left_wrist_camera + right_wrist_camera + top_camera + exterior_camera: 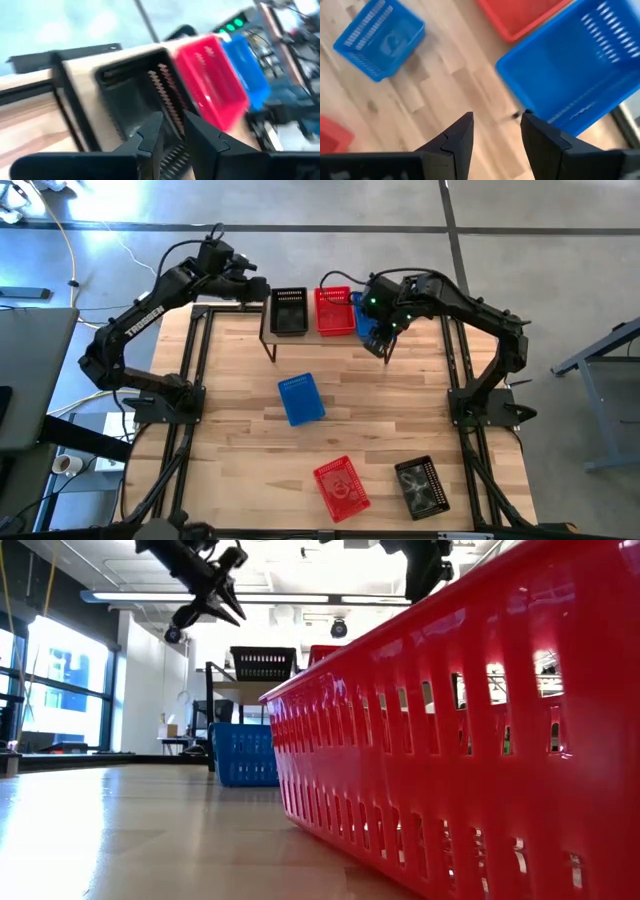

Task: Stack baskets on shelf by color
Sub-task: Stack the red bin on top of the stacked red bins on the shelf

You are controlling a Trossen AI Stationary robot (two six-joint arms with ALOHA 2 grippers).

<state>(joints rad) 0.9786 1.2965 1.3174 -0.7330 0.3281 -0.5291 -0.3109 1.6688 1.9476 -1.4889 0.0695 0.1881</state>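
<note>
The shelf [312,328] stands at the table's far edge. On its plank sit a black basket [289,311], a red basket [335,311] and a blue basket [366,320], side by side. My left gripper [255,290] hovers open just left of the black basket [135,95], above it. My right gripper [385,340] is open at the shelf's right end, its fingers [540,135] just off the near corner of the blue basket [575,75]. A second blue basket [300,399] lies mid-table. Another red basket [342,485] and another black basket [421,485] rest near the front edge.
The black frame rails [200,360] run along both sides of the table, with the arm bases [160,395] mounted on them. Bare wood lies between the shelf and the loose baskets. In the low view the near red basket [450,740] fills the right half.
</note>
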